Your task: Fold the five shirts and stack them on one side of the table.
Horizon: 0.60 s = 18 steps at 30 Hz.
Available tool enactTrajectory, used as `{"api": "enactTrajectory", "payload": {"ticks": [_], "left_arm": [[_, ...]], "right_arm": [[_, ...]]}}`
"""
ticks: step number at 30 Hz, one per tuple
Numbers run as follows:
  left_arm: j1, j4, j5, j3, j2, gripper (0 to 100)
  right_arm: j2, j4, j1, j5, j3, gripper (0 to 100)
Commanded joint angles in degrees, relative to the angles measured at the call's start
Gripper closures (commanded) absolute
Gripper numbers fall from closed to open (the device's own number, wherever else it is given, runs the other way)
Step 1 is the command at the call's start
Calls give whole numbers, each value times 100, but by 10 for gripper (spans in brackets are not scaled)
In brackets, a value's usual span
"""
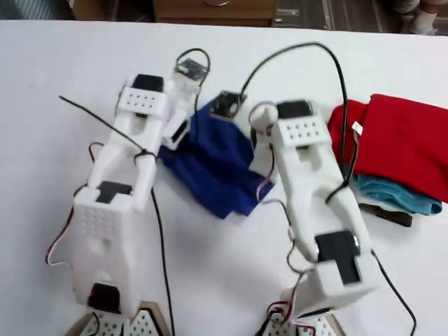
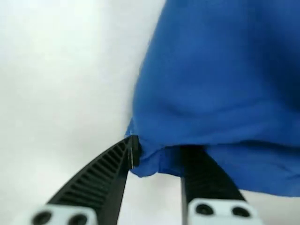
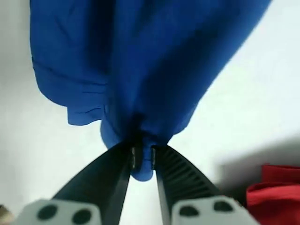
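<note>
A blue shirt [image 1: 217, 168] lies bunched on the white table [image 1: 63, 70] between the two arms. My right gripper [image 3: 143, 157] is shut on a pinched fold of the blue shirt [image 3: 140, 70], at the cloth's right edge [image 1: 257, 140] in the high view. My left gripper [image 2: 161, 152] is open at the blue shirt's [image 2: 220, 79] left edge [image 1: 178, 133], the hem lying between its fingers and one finger [image 2: 199, 168] tucked under the cloth. At the right side a folded red shirt [image 1: 402, 143] rests on a teal shirt [image 1: 395, 196].
A dark piece [image 1: 395, 215] sticks out beneath the teal shirt. The red shirt's corner [image 3: 274, 197] lies close to my right gripper. Black cables [image 1: 336, 63] loop over the table behind the arms. Bare table spreads to the far left and far back.
</note>
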Motion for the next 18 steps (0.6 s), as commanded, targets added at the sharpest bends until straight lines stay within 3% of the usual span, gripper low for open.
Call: {"api": "enactTrajectory", "payload": {"ticks": [1,5,7,12,18], "left_arm": [[114,-79,-114,-321,132,816],[79,-18,-79,-673,607,788],[0,141,-79,-892,800,771],[-334,422,193,-1516,1037,760],[-484,1143,932,-2598,1029,761]], "right_arm": [[-532,-1191,136,-44,1055,978],[-462,-2114,242,-53,1424,967],[-400,-2237,365,-325,1424,916],[-400,-2229,655,-703,1125,773],[-409,-1640,514,-1055,-35,786]]}}
